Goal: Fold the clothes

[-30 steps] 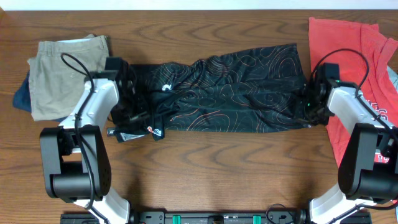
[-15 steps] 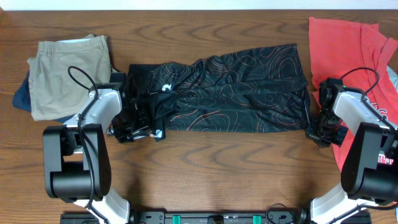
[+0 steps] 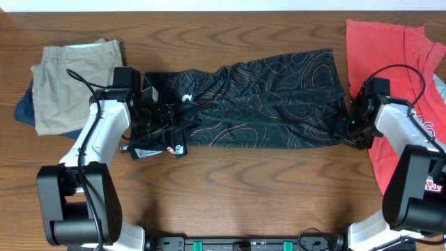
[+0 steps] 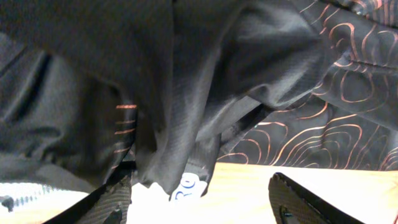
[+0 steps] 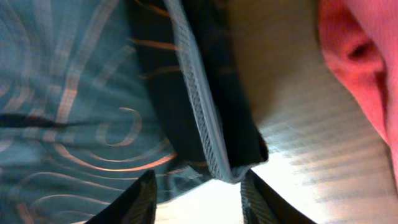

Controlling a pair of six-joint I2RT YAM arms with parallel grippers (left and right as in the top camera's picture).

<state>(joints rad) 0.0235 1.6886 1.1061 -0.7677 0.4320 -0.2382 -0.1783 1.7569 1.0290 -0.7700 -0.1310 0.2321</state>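
The black jersey (image 3: 258, 97) with orange contour lines lies crumpled across the middle of the table, and its left end is bunched. My left gripper (image 3: 159, 117) is over that bunched end. In the left wrist view its fingers (image 4: 115, 200) stand wide apart, and a fold of the jersey (image 4: 186, 112) with a white logo tab hangs between them, near the left one. My right gripper (image 3: 352, 124) is at the jersey's right edge. There its jaws (image 5: 199, 177) are open, with the hem's corner (image 5: 214, 146) just at the fingertips.
Folded khaki shorts (image 3: 70, 84) lie on a navy garment (image 3: 24, 108) at the far left. Red T-shirts (image 3: 390, 49) lie along the right side, close behind my right gripper; their red cloth (image 5: 364, 68) also shows in the right wrist view. Bare wooden table (image 3: 244, 195) runs along the front.
My right gripper was shut at the jersey's right edge; now its jaws are apart and it has moved back toward the hem. My left gripper has opened wider and shifted further from me over the bunched end.
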